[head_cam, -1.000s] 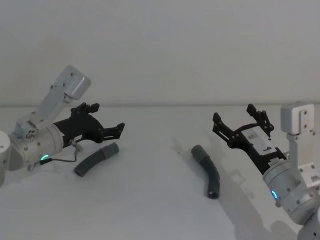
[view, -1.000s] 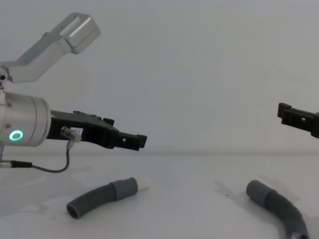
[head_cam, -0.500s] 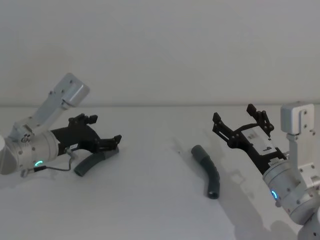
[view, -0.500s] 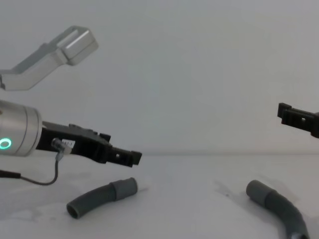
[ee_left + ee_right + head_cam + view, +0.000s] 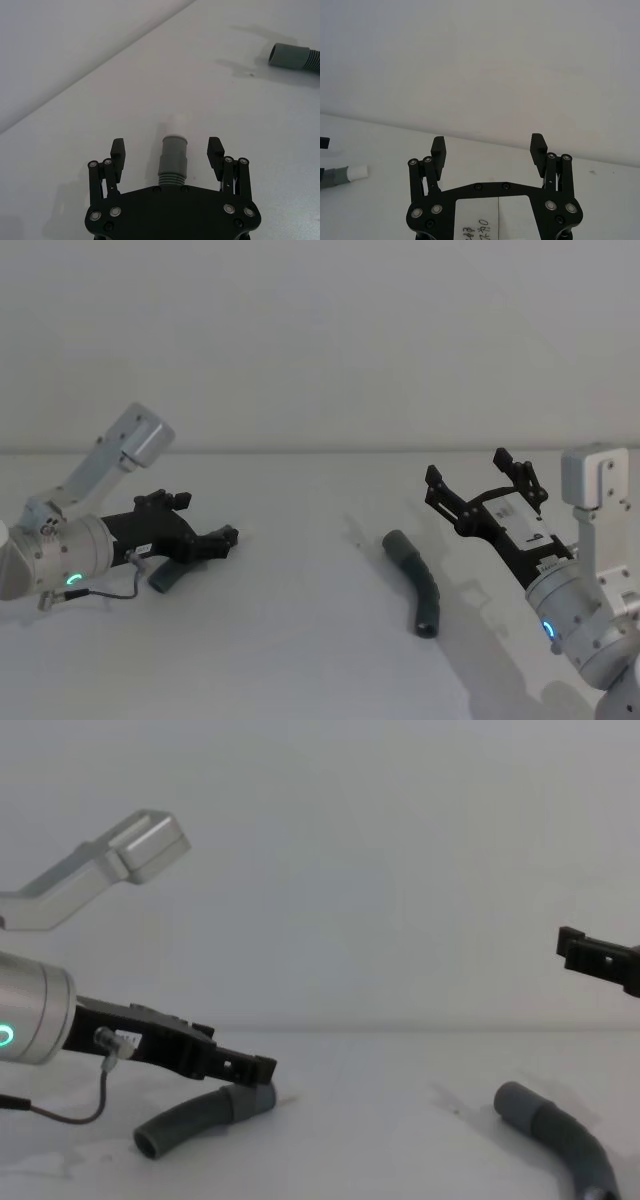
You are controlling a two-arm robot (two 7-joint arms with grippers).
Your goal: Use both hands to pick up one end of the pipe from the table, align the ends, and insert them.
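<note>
The pipe lies in two pieces on the white table (image 5: 300, 640). The shorter hose (image 5: 190, 1117) is at the left, and its smooth cuff (image 5: 173, 152) with a white tip (image 5: 357, 172) sits between my left gripper's fingers. My left gripper (image 5: 222, 538) is low over the table and open, straddling that cuff with a gap on each side. The longer hose (image 5: 420, 585) lies right of centre, its wider socket end (image 5: 285, 54) pointing toward the left piece. My right gripper (image 5: 466, 468) hovers open above the table, to the right of the longer hose and apart from it.
A plain pale wall stands behind the table. A thin cable (image 5: 70, 1115) loops down from the left wrist close to the short hose. Bare table surface separates the two hose pieces.
My left gripper has dropped and drawn in to the short hose, and its open fingers now straddle the cuff. The right arm and both hoses have not moved.
</note>
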